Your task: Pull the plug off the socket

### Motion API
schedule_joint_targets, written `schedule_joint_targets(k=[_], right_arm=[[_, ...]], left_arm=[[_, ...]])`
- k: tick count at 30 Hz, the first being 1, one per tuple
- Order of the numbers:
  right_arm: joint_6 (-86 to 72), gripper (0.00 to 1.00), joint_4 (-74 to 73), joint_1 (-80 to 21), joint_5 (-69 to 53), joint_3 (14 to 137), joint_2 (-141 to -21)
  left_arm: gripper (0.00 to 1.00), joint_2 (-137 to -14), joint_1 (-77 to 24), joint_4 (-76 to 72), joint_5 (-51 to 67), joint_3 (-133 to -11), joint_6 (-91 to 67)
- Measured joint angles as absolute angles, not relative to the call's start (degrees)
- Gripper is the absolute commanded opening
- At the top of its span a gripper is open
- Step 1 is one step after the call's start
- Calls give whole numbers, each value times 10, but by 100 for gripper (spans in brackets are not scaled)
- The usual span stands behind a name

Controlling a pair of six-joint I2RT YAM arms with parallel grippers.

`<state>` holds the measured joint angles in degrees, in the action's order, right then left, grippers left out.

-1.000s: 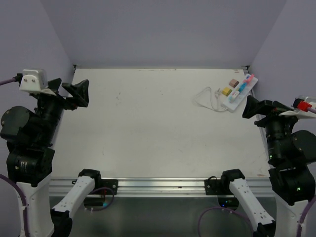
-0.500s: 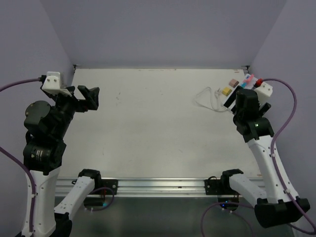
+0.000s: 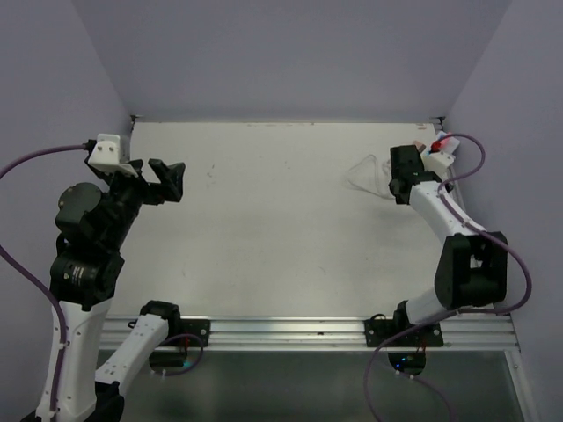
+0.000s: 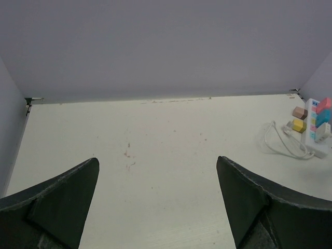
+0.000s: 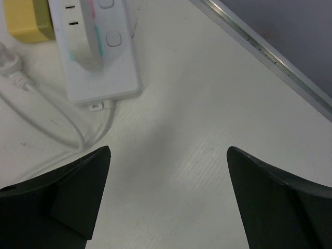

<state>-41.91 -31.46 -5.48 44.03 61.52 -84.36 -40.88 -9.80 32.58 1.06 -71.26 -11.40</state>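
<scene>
Bare table (image 3: 281,220) runs wide between the left gripper (image 4: 158,207) and the socket (image 5: 98,57), an open lane toward it. Nearer in, the looped cord (image 5: 46,119) sprawls off the socket's end, and a yellow block (image 5: 28,21) and a brown one (image 4: 299,112) sit just beside one long side. Along the other long side, a bare strip reaches the table's edge rail (image 5: 264,52). The right gripper (image 5: 166,207), fingers spread wide, hangs over bare table off the socket's cord end.
</scene>
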Motion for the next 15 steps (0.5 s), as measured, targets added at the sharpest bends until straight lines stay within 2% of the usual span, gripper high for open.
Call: schedule_joint_targets(k=[7,15], right_arm=[[-413,99,-275,-24,416,677,-993],[-396,99,-230,-18,392,729,-1053]], left_arm=[[100,-411,-111,322,8,-705,-114],[100,-426,-118,318,-5,-695,-113]])
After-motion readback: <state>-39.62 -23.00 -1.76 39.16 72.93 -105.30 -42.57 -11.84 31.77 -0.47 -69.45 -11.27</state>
